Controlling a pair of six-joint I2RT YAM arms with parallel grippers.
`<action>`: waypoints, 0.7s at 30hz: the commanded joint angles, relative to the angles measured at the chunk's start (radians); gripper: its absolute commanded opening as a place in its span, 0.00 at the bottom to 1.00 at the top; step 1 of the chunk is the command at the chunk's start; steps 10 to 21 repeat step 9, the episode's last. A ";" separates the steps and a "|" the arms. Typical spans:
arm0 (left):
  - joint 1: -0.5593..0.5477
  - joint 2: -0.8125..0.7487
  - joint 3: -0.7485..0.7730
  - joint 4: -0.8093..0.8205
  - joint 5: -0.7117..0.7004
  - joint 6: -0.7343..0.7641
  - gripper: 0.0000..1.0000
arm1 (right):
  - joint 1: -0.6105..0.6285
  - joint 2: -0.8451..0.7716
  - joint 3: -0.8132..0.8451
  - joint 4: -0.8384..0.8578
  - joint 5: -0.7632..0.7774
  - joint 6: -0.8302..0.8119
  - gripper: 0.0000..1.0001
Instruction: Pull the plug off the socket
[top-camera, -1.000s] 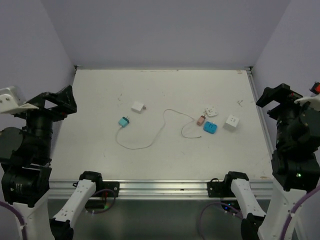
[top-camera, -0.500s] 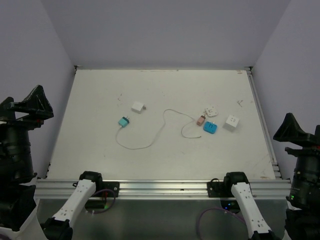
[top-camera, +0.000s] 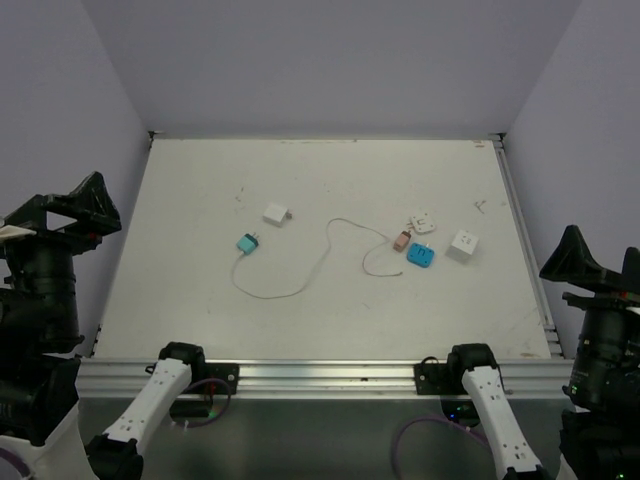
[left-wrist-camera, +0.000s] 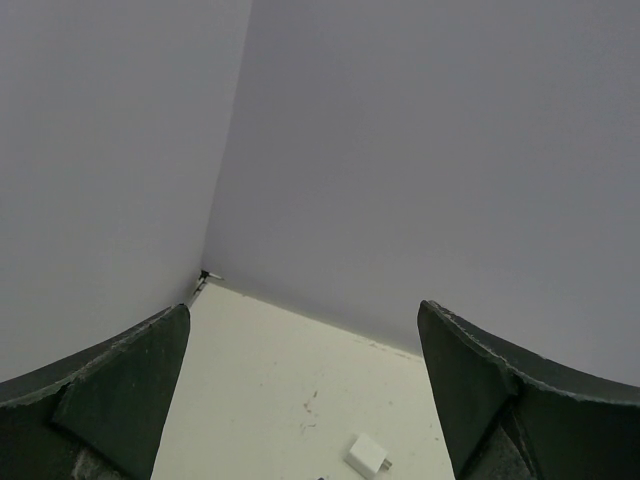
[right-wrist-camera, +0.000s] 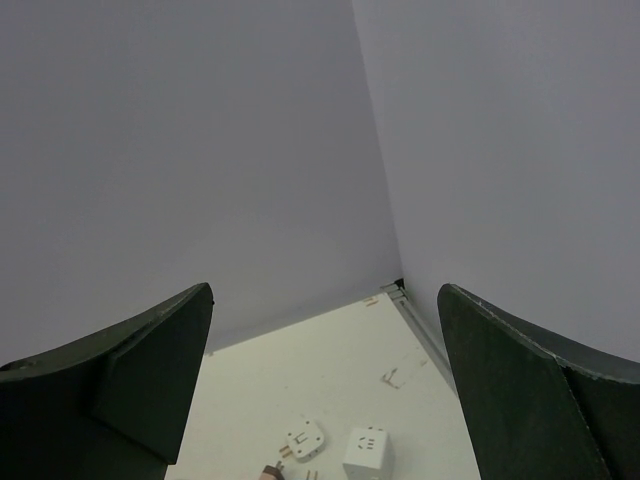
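We hold our left gripper (left-wrist-camera: 305, 310) and right gripper (right-wrist-camera: 326, 290) wide apart with nothing in them. The pink plug (top-camera: 400, 240) lies right by the blue socket (top-camera: 421, 256).

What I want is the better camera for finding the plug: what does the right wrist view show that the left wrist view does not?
Only the right wrist view: a white pronged adapter, a white cube socket beside it, a pinkish plug tip at the bottom edge, and the table's far right corner. Only the left wrist view: a white rectangular charger block and the far left corner. Both: the white table, pale lilac walls, and an open, empty gripper (left gripper, right gripper).
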 joint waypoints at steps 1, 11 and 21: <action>-0.004 -0.006 -0.006 0.002 -0.008 0.009 1.00 | 0.006 -0.005 -0.012 0.058 -0.025 -0.020 0.99; -0.006 -0.010 -0.030 0.015 0.006 0.006 1.00 | 0.006 -0.014 -0.039 0.067 -0.039 -0.028 0.99; -0.006 -0.010 -0.030 0.015 0.006 0.006 1.00 | 0.006 -0.014 -0.039 0.067 -0.039 -0.028 0.99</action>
